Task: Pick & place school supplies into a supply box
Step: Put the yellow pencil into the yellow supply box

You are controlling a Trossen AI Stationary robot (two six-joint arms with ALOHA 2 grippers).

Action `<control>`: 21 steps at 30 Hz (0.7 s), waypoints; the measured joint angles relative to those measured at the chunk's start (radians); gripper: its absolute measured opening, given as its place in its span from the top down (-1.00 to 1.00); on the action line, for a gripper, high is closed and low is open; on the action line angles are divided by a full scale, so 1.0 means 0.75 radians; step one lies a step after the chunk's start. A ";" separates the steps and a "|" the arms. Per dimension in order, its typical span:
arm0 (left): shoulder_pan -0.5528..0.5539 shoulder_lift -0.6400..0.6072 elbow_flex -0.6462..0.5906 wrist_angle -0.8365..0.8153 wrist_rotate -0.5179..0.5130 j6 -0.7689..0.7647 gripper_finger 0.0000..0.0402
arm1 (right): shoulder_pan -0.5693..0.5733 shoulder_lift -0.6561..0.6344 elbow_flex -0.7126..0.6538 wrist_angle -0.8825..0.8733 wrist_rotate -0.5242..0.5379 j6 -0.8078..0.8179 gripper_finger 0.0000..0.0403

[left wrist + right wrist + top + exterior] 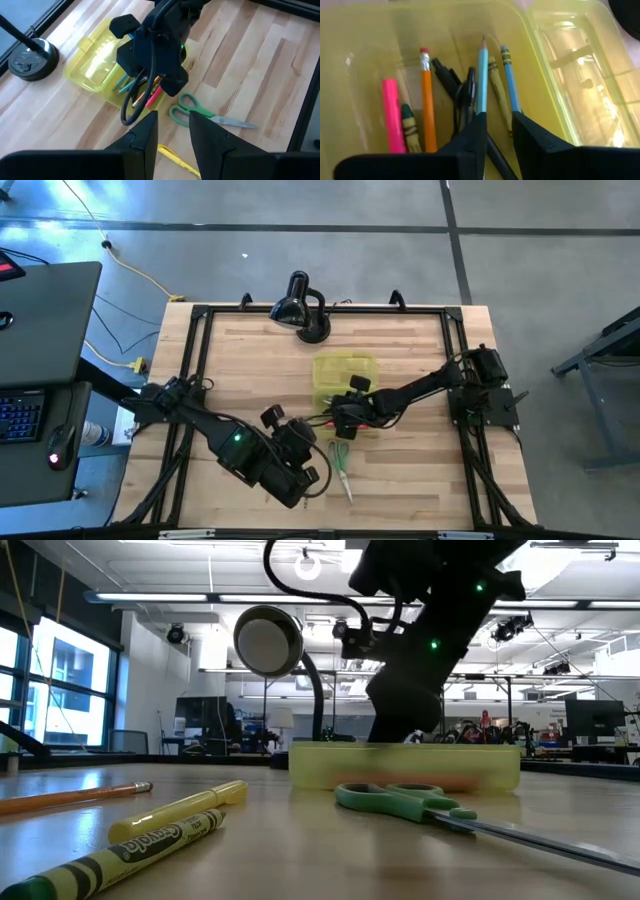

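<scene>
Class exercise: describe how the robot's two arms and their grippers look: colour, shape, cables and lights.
Both arms are black, built of jointed, blocky segments. Each carries a small green light. A black cable loops beside the right gripper. The left gripper ends in two dark, wedge-shaped fingers.

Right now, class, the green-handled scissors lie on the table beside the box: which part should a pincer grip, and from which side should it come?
Probably the closed blades just past the handles of the scissors, coming straight down from above. They lie flat on the wooden table, clear of the supply box, so only a top approach fits around them. The blade neck is narrow, while the handle loops look too wide.
</scene>
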 joint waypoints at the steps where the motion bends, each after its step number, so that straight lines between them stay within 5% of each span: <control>1: 0.000 0.000 0.000 0.000 0.000 -0.004 0.29 | 0.000 0.000 0.000 -0.012 0.001 -0.003 0.61; 9: 0.000 0.000 0.000 -0.002 0.001 -0.033 0.29 | 0.044 -0.113 0.000 -0.036 0.006 -0.085 0.46; 21: -0.071 0.001 -0.256 -0.026 0.063 -0.477 0.29 | 0.238 -0.670 0.003 -0.461 0.143 -0.030 0.43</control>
